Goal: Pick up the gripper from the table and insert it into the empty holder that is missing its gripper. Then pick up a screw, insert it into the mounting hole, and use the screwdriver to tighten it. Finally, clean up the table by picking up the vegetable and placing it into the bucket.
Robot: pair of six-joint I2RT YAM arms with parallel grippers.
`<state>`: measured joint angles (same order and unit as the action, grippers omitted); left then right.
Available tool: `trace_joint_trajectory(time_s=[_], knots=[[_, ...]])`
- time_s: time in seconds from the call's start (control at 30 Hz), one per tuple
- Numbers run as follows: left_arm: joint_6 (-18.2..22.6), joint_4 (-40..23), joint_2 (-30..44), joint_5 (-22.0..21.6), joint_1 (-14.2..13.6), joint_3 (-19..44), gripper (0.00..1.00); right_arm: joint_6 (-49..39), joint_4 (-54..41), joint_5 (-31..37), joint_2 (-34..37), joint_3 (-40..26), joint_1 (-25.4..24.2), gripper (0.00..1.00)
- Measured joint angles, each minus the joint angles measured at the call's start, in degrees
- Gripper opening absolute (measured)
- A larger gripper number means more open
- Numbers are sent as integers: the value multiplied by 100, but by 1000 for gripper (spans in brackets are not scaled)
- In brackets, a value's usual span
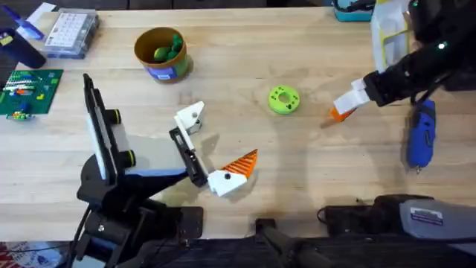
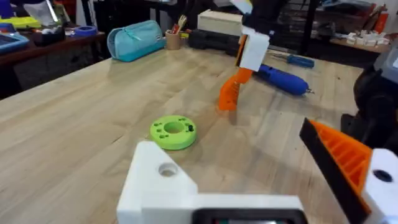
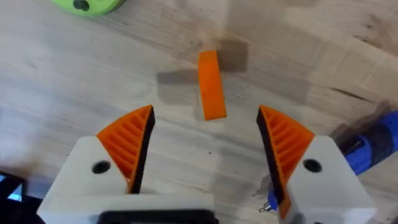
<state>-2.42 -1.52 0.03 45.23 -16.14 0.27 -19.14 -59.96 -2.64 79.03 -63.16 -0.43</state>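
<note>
The butcher-block table [image 1: 312, 171] fills the overhead frame, pale planks with visible grain. At right centre lies the stubby blue cylindrical screwdriver [image 1: 421, 134], its metal bit toward the bottom edge. Upper left of centre stands the round ochre bucket [image 1: 160, 53] with a blue label band, green vegetables inside. A flat lime-green plastic disc [image 1: 283, 99] with small holes sits near the middle. The left gripper [image 1: 216, 149], lower centre, is spread wide and empty: one white angular finger is the bare holder [image 1: 190, 115], the other bears an orange ribbed wedge. The right gripper [image 3: 205, 146], white fingers with orange ribbed pads [image 3: 130, 140], gapes wide over a small smooth orange gripper piece [image 3: 211, 84] lying on the wood, holding nothing.
</note>
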Motion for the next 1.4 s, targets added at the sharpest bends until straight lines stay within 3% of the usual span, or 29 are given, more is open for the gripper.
trace_joint_trajectory(time_s=[0.43,0.47,0.5,0.87,1.0,1.2,1.4], knots=[[0,0,0,0,0,0,991,-45,146,130,819,2,0,955],[0,0,0,0,0,0,991,-55,151,133,872,2,0,914],[0,0,0,0,0,0,991,-59,184,134,978,2,0,808],[0,0,0,0,0,0,991,-72,273,136,1007,2,-1,363],[0,0,0,0,0,0,991,-77,287,154,1007,2,0,34],[0,0,0,0,0,0,991,-77,271,156,947,2,0,13],[0,0,0,0,0,0,991,32,248,135,405,0,0,8]])
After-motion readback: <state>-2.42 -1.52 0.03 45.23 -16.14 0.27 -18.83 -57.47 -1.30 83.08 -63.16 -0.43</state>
